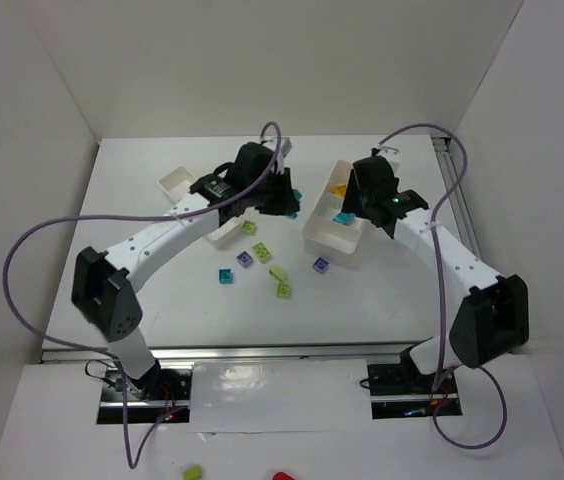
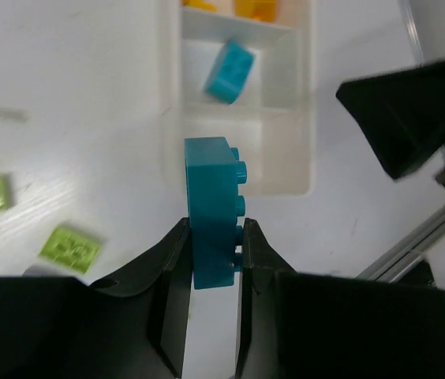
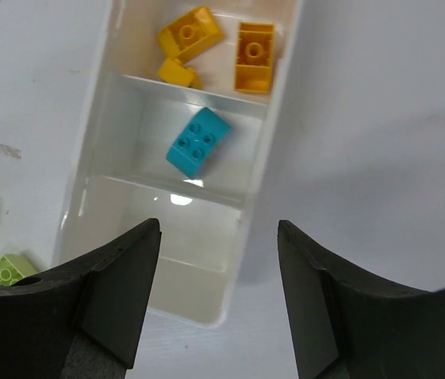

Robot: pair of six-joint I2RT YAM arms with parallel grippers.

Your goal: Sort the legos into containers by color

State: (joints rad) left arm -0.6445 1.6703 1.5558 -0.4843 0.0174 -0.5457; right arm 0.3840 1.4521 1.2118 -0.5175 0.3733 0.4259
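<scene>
At the far left of the top view the smaller tray (image 1: 176,182) sits on the counter (image 1: 202,310), its middle hidden under the left arm (image 1: 162,235). Just right of it, the left tool (image 2: 213,237) is closed narrow on a cyan brick (image 2: 211,197). The brick stands upright between the fingers, gripped by its lower end, studs pointing right. In the left wrist view its upper end overlaps the near section of the larger tray (image 2: 282,158); I cannot tell whether it is over the tray or just short of it.

Nearer the arm bases, loose on the counter and outside both trays, 4 lime green bricks (image 1: 261,253), 2 purple bricks (image 1: 320,265) and 1 loose cyan brick (image 1: 225,274) lie scattered.

Further right, the larger tray lies at an angle with its 3 sections in a row. The far section holds 3 orange-yellow bricks (image 3: 254,55), 2 of them against each other. The middle section holds a second cyan brick (image 3: 199,142), studs up and askew to the walls. The right tool (image 3: 216,237) hovers over the near section with its fingers spread wide, holding nothing.
</scene>
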